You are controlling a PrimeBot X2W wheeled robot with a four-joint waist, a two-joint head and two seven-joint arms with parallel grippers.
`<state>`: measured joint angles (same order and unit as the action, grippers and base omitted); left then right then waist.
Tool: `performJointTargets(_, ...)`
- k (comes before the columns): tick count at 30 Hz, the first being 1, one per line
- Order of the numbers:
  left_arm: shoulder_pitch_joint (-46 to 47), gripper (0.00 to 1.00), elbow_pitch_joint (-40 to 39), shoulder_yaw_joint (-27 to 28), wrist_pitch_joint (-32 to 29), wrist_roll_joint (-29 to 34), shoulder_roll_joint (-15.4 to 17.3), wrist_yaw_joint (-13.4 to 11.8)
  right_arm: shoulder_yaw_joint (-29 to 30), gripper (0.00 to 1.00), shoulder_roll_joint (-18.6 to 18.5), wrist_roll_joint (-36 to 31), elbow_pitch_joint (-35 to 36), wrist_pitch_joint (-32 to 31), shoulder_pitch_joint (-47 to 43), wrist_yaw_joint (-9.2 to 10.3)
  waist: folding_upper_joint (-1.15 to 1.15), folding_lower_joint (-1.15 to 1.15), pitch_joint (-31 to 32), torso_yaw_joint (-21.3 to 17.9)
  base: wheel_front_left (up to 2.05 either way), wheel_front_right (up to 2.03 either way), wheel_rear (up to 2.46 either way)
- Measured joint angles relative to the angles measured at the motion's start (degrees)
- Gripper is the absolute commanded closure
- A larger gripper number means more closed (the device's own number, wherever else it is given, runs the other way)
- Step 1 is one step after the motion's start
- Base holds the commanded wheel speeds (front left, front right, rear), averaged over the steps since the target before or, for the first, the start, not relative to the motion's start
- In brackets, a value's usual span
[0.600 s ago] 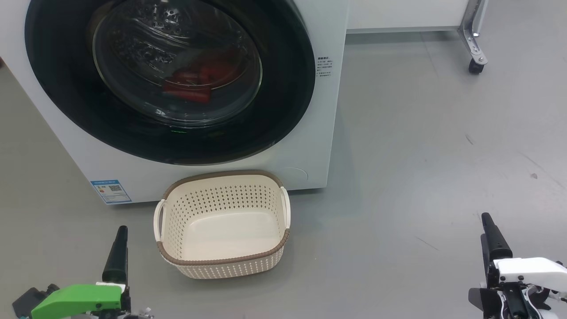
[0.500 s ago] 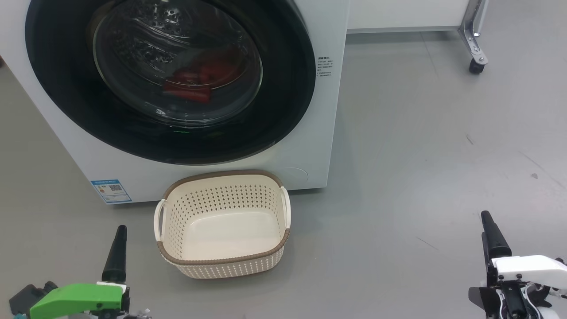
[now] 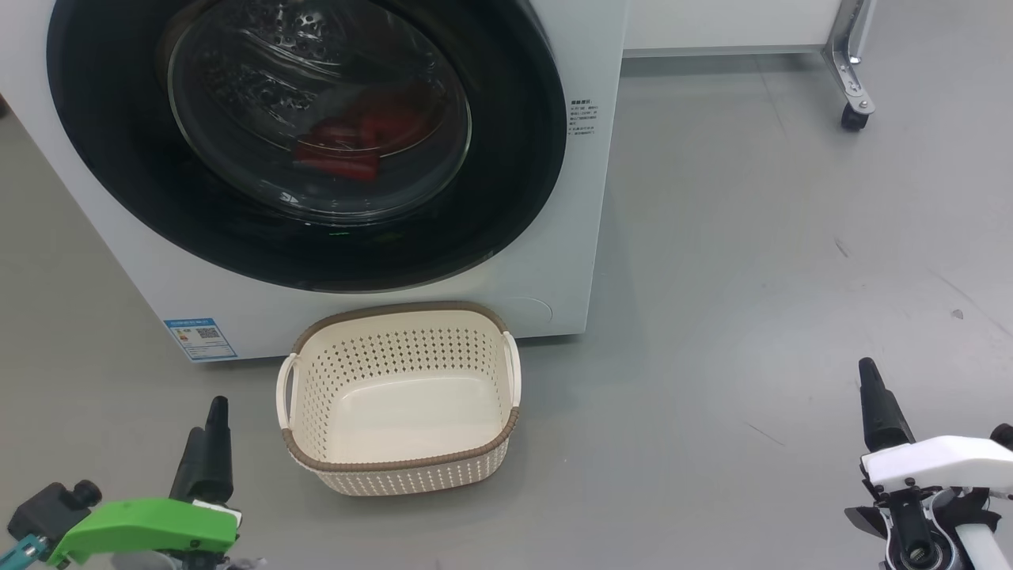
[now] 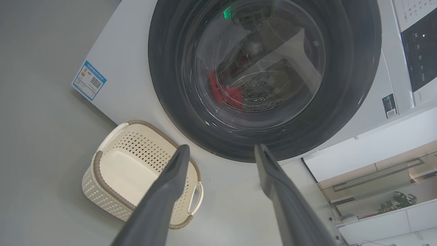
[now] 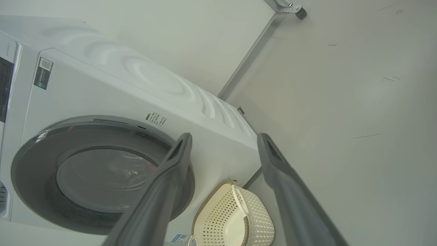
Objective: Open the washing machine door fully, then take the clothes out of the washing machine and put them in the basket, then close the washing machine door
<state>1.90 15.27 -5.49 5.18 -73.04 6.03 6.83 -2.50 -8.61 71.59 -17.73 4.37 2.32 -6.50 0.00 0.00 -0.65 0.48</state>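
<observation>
Swinging black-rimmed round glass door (image 4: pixel 348 85) ahead of spread, empty left gripper (image 4: pixel 222 147) may clip cream perforated plastic basket (image 4: pixel 99 194) lower-left. Right gripper (image 5: pixel 224 135): also spread, empty.

Scuffed grey floor (image 3: pixel 752 261); a black castor (image 3: pixel 851 119) (under a metal leg) upper right.

Indoor workspace that looks like a lab or test room, not a home laundry. A white front-loading washing machine (image 3: pixel 570 237) stands freely on a bare, smooth grey floor (image 3: pixel 752 277) marked with faint scuffs (image 3: pixel 839 248). Beside it is a plain white panel (image 3: pixel 728 24) on a metal leg (image 3: pixel 840 39) with a caster wheel (image 3: pixel 852 119). A cream basket (image 3: pixel 396 475) sits on the floor in front of the machine. The left wrist view shows a small green plant (image 4: pixel 397 200) beyond it.
</observation>
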Motion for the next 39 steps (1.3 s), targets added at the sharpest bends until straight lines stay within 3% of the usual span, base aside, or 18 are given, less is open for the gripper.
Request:
performJointTargets(21,1.70,0.00,-2.37,-2.90,3.59,26.27,2.12,-4.86,-7.73,0.00,-4.34,-22.70,-0.71,4.17,2.28,5.87,0.00,0.00,-0.10,0.21,0.00,0.00,0.00)
performJointTargets(39,1.70,0.00,-2.49,-6.24,7.02,42.03,1.93,-7.61,-13.19,0.00,-4.90,-35.80,-1.79,7.65,2.54,9.18,0.00,0.00,0.10,0.03,0.00,0.00,0.00)
